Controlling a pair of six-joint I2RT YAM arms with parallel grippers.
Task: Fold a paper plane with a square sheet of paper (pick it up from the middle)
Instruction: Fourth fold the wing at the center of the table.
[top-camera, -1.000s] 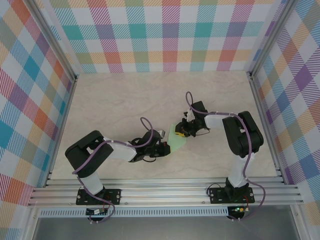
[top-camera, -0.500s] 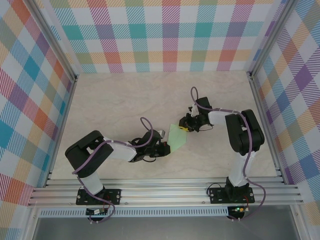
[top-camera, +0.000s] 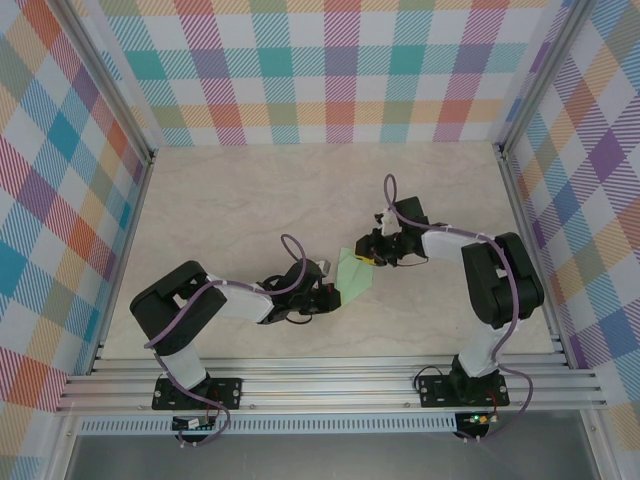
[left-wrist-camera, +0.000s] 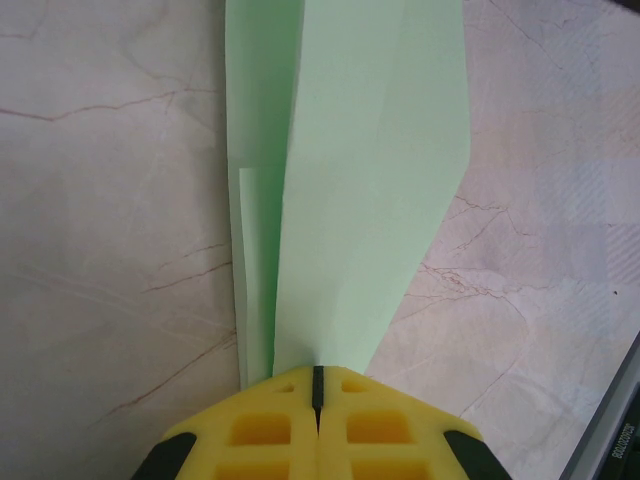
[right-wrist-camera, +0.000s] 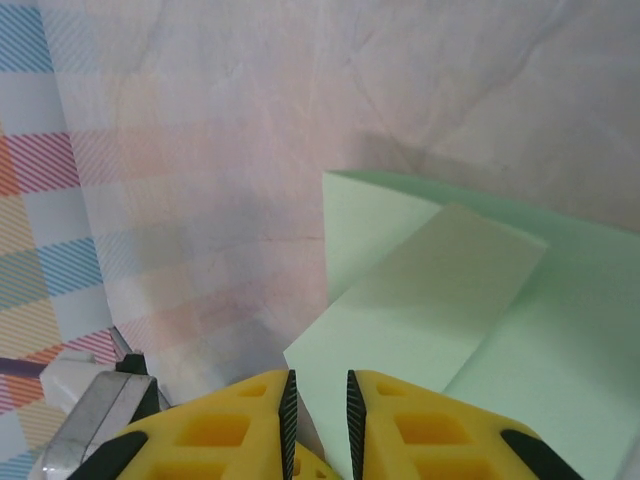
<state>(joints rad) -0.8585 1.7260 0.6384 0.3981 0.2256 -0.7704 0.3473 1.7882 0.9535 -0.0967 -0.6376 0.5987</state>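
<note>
Top external: right gripper (top-camera: 368, 256) has backed to the far edge of the paper (top-camera: 355, 280), jaws slightly parted, empty; left gripper (left-wrist-camera: 315, 372) clamps its near end. Crease likely pressed; next fold due.

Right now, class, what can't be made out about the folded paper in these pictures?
- Left wrist view: the paper is cut off by the top edge; the left tool covers its near end.
- Right wrist view: it runs off the right edge.
- Top view: creases too small to read; the right tool hides one end.
</note>
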